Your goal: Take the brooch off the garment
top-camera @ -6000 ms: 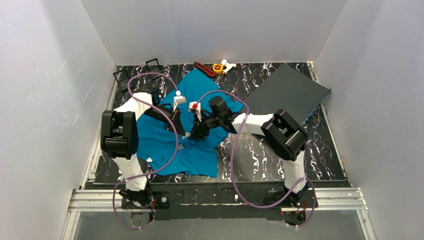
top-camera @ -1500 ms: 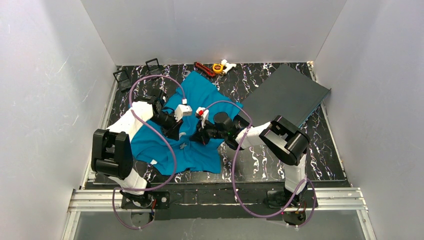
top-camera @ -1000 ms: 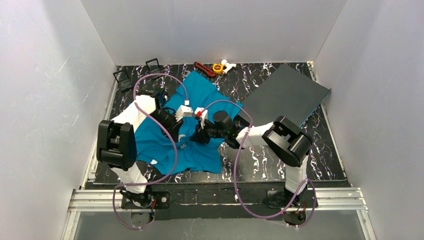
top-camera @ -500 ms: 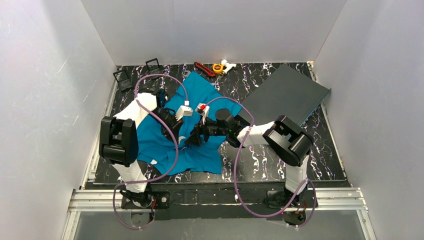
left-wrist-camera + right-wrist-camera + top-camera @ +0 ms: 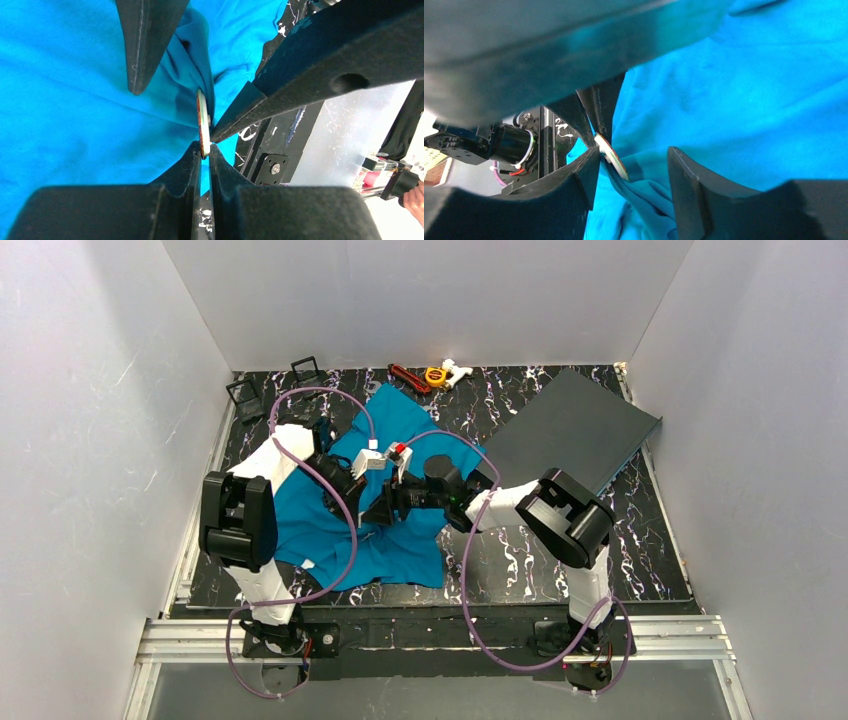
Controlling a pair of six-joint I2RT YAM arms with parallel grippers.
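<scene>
A: Where is the brooch?
B: In the left wrist view the brooch (image 5: 202, 120) is edge-on, a thin pale disc with a trace of orange on its rim. It stands out of a raised fold of the shirt (image 5: 75, 100), with cloth bunched against one face.
A: Who has it?
B: The left gripper (image 5: 205, 149) is pinched on one edge of it, jaws almost together with only the disc between them.
A: And the other one?
B: The right gripper (image 5: 633, 152) has its jaws well apart, straddling the brooch and the fold. One finger (image 5: 579, 185) is just beside the disc, and the other (image 5: 689, 190) is clear of it across the fold. It has hold of nothing.
A: Is the brooch free of the cloth?
B: Cannot tell, because the fold hides its back.
A: Where on the table is all this?
B: From above, the two grippers meet tip to tip over the near middle of the shirt, which lies rumpled on the left half of the table (image 5: 500, 550). The left arm lies across the shirt and the right arm reaches in from the right.
A: Anything else?
B: A grey board (image 5: 575, 425) lies at the far right, one corner just beside the shirt's right edge
</scene>
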